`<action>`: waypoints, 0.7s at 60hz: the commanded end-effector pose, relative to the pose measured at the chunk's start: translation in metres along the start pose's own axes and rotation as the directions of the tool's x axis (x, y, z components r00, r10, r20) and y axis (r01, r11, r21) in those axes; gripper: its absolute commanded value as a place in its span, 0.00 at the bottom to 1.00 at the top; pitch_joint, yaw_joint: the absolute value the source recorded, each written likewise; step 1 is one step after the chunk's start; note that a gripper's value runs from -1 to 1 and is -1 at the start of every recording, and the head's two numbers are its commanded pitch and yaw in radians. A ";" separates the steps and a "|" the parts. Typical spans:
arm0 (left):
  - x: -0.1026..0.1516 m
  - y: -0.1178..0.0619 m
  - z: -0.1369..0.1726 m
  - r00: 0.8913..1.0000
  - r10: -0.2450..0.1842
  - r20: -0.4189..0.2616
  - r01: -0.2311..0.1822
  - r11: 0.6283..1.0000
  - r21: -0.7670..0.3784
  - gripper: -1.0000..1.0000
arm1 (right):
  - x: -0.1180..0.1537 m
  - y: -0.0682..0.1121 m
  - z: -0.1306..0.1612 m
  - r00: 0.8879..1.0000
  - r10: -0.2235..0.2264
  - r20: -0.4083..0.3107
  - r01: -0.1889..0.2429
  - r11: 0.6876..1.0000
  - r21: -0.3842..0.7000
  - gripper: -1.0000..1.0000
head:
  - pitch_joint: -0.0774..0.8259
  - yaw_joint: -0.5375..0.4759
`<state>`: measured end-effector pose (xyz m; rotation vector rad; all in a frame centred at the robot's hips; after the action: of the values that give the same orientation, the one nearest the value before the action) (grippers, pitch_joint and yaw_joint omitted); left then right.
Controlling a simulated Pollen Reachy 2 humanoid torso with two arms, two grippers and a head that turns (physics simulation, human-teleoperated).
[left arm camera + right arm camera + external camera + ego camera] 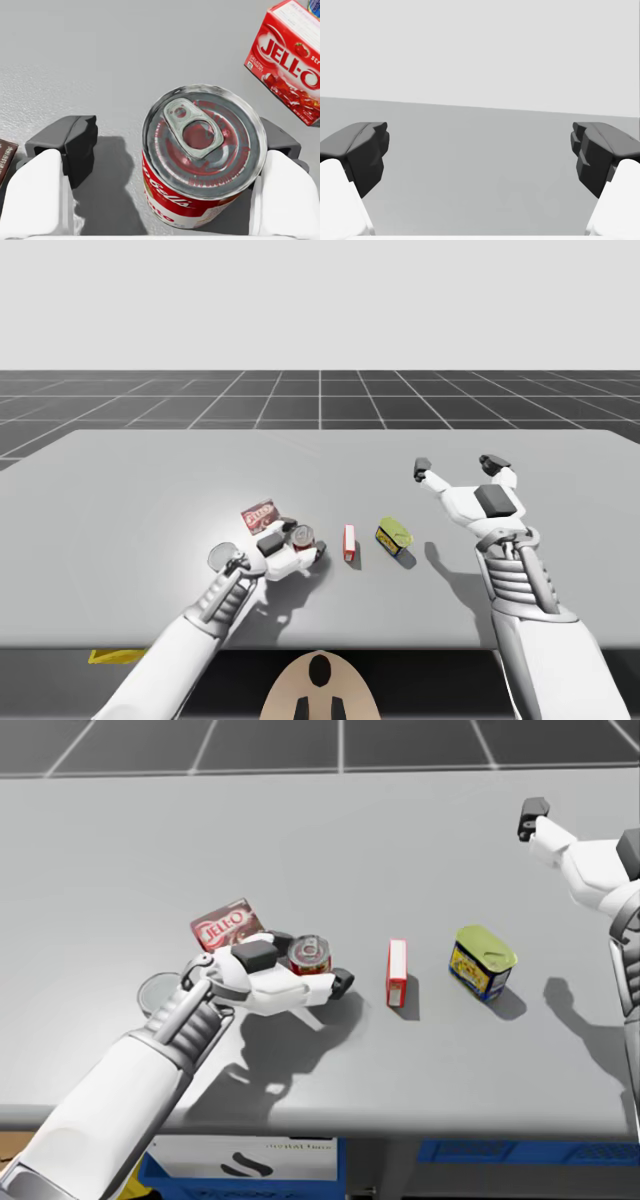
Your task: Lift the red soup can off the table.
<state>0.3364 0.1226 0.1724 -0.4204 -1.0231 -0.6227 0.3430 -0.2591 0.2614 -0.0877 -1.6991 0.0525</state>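
So, my left gripper (172,145) is down at the red soup can (309,954), which stands upright on the table (400,830), towards the near edge and left of the middle. The can sits between the fingers, but the jaws are apart. In the left wrist view one pad is right up against the can's side, while the other has a clear strip of table between it and the can, so it isn't clamped.

A flat dark brown box (228,925) lies just beyond the can to the far left. To the can's right a slim red-and-white box (397,972) stands on end, then comes a squat yellow-and-blue tin (482,961), each apart from the next.

My right gripper (456,466) hangs over the far right of the table with its fingers spread wide.
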 end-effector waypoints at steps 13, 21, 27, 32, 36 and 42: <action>-0.004 -0.023 -0.004 1.000 -0.006 0.026 0.007 0.999 -0.044 1.00 | 0.000 -0.001 -0.001 1.000 -0.001 0.000 0.001 1.000 -0.004 0.00 | 0.79 0.58; -0.004 -0.024 -0.003 1.000 -0.010 0.028 0.011 0.999 -0.047 1.00 | 0.000 -0.001 -0.001 1.000 -0.001 0.001 0.001 1.000 -0.004 0.00 | 0.67 0.59; -0.005 -0.025 -0.003 1.000 -0.012 0.026 0.013 0.999 -0.048 1.00 | 0.000 -0.001 -0.001 1.000 -0.003 0.002 0.003 1.000 -0.005 0.00 | 0.55 0.59; -0.006 -0.024 -0.003 1.000 -0.013 0.025 0.014 0.999 -0.049 1.00 | 0.000 -0.001 -0.001 1.000 -0.003 0.002 0.003 1.000 -0.006 0.00 | 0.48 0.60; -0.006 -0.024 -0.003 1.000 -0.013 0.025 0.015 0.999 -0.050 1.00 | 0.000 -0.001 -0.001 1.000 -0.003 0.002 0.003 1.000 -0.006 0.00 | 0.43 0.60; -0.005 -0.025 -0.002 1.000 -0.014 0.026 0.015 0.999 -0.050 1.00 | 0.000 -0.002 -0.001 1.000 -0.005 0.003 0.005 1.000 -0.008 0.00 | 0.39 0.60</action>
<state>0.3269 0.1161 0.1710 -0.4198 -1.0571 -0.6588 0.3439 -0.2606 0.2612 -0.0890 -1.7017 0.0446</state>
